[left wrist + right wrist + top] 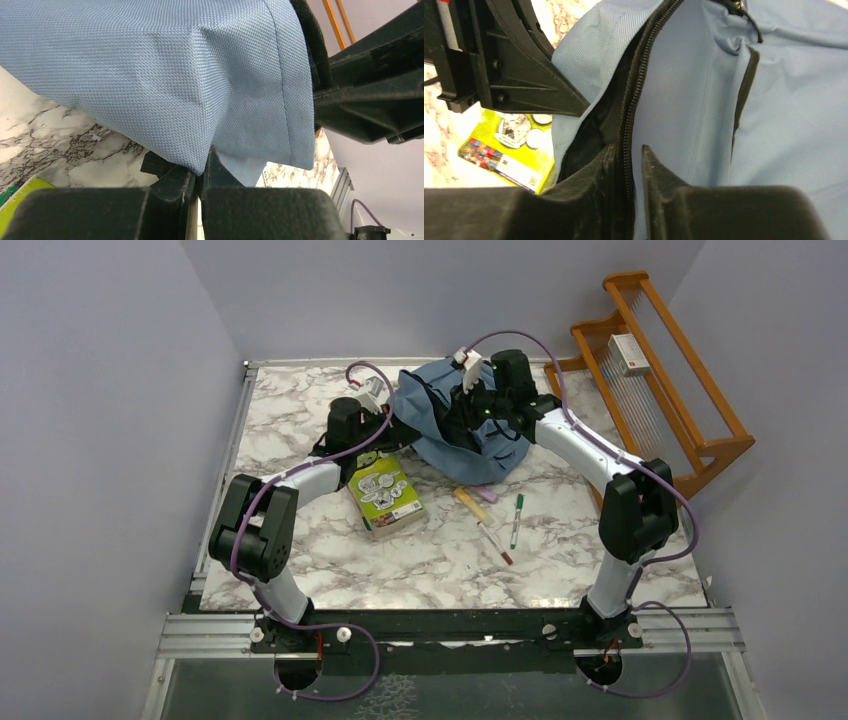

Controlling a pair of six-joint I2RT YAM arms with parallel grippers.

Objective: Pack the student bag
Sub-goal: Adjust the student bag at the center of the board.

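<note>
The student bag [425, 400] slumps on the marble table [440, 565], upper centre of the overhead view, with both arms reaching into it. The left gripper [200, 172], at the bag's left side, is clamped tight on a fold of its blue fabric. The right gripper [626, 155], at the bag's right, straddles the dark zipper [628, 115] of the gaping mouth, fingers narrowly apart; whether they pinch it cannot be told. A green book [385, 495] and pens [516, 520] lie just below the bag.

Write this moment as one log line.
left jaws: shut on student bag fabric | right jaws: straddling its zipper | book, pens: unpacked on table
</note>
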